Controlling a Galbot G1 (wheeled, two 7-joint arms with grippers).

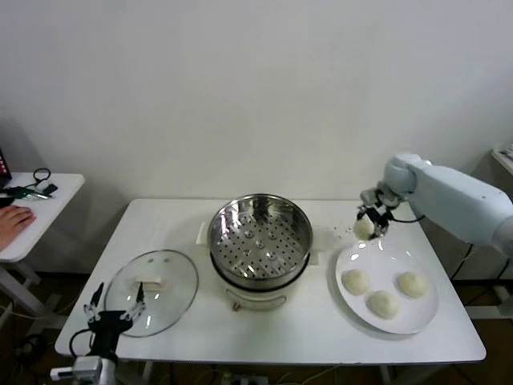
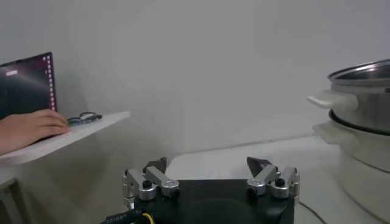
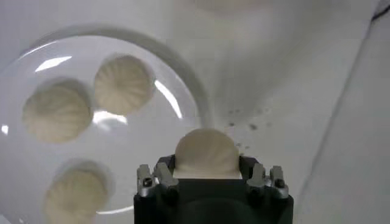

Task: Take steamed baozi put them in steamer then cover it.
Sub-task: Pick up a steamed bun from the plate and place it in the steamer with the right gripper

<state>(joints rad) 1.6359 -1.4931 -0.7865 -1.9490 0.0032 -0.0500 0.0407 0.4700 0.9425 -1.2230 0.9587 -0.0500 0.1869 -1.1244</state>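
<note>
The right hand (image 1: pixel 370 223) is gripping one bun (image 1: pixel 365 228) between its fingers and holding it just above the far edge of the white plate (image 1: pixel 417 317), on the robot's right side of the worktop (image 1: pixel 321 337). In the right wrist view the bun (image 3: pixel 206 151) is sitting pinched between the two fingers, with the plate below it, so it appears to be lifted clear and ready for carrying over. Three more buns are lying on the plate: one (image 1: pixel 355 281) nearest the steamer, one (image 1: pixel 412 283) on the outer side, and one (image 1: pixel 382 303) towards the front. That is making four buns in all, one in the hand and three waiting.

The steamer (image 1: pixel 260 241) is standing open in the middle of the worktop, its holed tray bare, so no bun is inside yet. It is sitting between the plate and the lid, probably so each arm is reaching only its own side. The single glass lid (image 1: pixel 152 290) is lying flat on the worktop to the steamer's left, handle up, well placed for picking up last.

The left hand (image 1: pixel 114 314) is waiting raised at the front left corner, just beside the lid, with its fingers spread wide and holding nothing.
</note>
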